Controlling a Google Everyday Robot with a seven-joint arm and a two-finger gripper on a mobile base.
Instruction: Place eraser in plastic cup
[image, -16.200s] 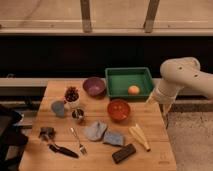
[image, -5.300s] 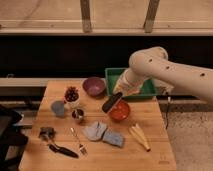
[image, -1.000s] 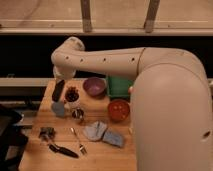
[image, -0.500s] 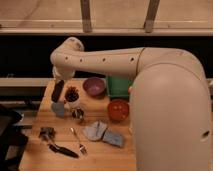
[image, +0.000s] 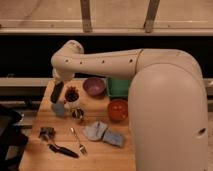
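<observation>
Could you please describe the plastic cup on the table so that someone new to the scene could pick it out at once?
Look at the wooden table and go to its left side, where the claw holds the dark eraser tilted. The plastic cup stands just below the eraser. It is pale blue-grey and plain, unlike the white cup with dark red contents to its right and the shiny metal cup nearby.

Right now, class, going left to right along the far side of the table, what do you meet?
Gripper holding the eraser above the plastic cup → white cup → purple bowl → green bin.
</observation>
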